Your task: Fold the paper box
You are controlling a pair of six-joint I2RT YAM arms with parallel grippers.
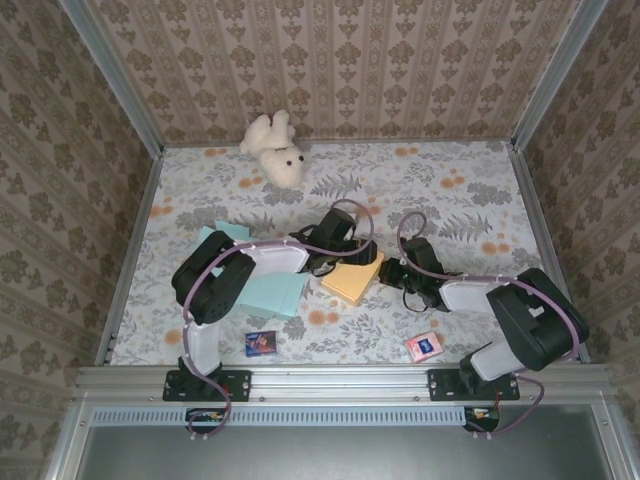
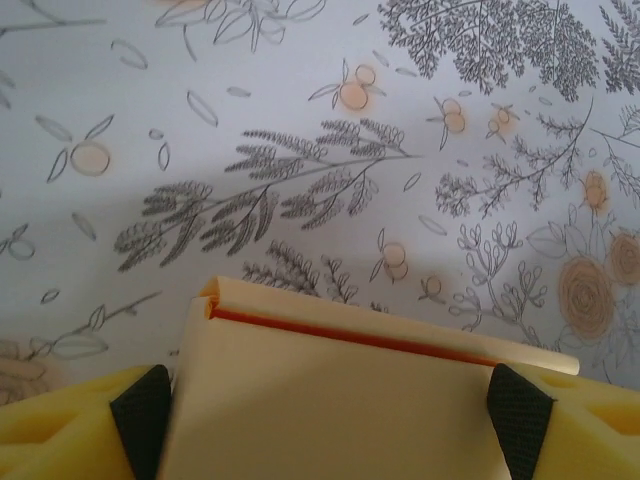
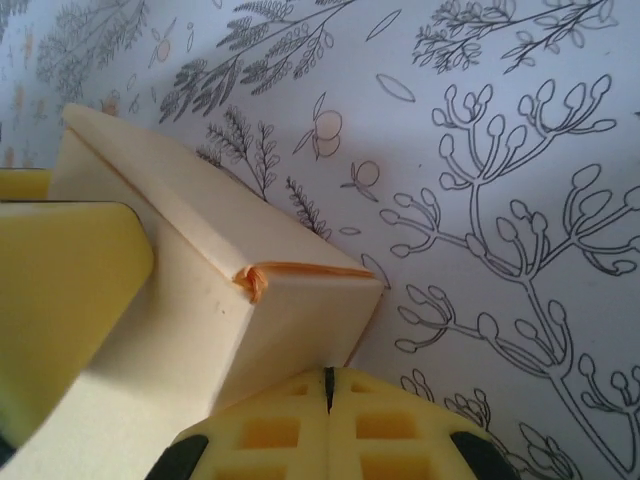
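**Top external: both arms meet on the box at table centre**

From above, I have the paper box (image 1: 355, 282) sitting mid-table (image 1: 470, 200), with an arm on either side of it. My left pincer (image 2: 330, 425) reaches it from 10 o'clock. On its wrist camera the jaws stand wide with the box between them and the black pads (image 2: 140, 420) against its sides, so I read that as set for a grip across the width. The orange-lined fold edge runs 9 to 3 o'clock just ahead of those tips. My right pincer (image 3: 328, 385) is closed on nothing, its tips just beside the box's near corner, and the box lies toward 10 o'clock from them. So the left arm is not yet holding the box, and the right looks placed to press that corner wall.
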